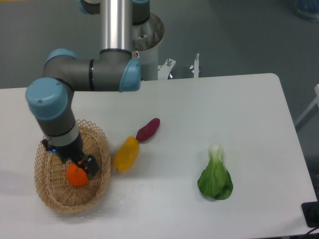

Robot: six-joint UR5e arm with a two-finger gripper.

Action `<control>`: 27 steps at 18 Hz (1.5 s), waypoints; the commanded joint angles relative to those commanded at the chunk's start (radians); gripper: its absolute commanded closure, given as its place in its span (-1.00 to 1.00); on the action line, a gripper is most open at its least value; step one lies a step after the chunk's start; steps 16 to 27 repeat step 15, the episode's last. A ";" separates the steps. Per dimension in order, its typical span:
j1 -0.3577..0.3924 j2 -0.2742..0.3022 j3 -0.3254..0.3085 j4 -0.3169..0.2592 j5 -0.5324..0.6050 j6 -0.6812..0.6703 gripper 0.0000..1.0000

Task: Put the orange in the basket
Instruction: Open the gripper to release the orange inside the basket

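The orange [76,176] is small, round and bright orange, and sits inside the basket [55,196], an oval tan wicker basket at the table's left front. My gripper [79,169] hovers above the basket and its dark fingers are at the orange. I cannot tell whether the fingers still clamp the orange or have parted from it. The arm hides the back part of the basket's inside.
A yellow-orange mango-like fruit [126,154] lies just right of the basket. A purple sweet potato [148,129] lies beyond it. A green bok choy [215,176] lies at the right front. The table's front edge runs close below the basket.
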 joint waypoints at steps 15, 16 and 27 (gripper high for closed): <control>0.181 0.069 -0.011 -0.097 0.000 0.229 -1.00; 0.181 0.069 -0.011 -0.097 0.000 0.229 -1.00; 0.181 0.069 -0.011 -0.097 0.000 0.229 -1.00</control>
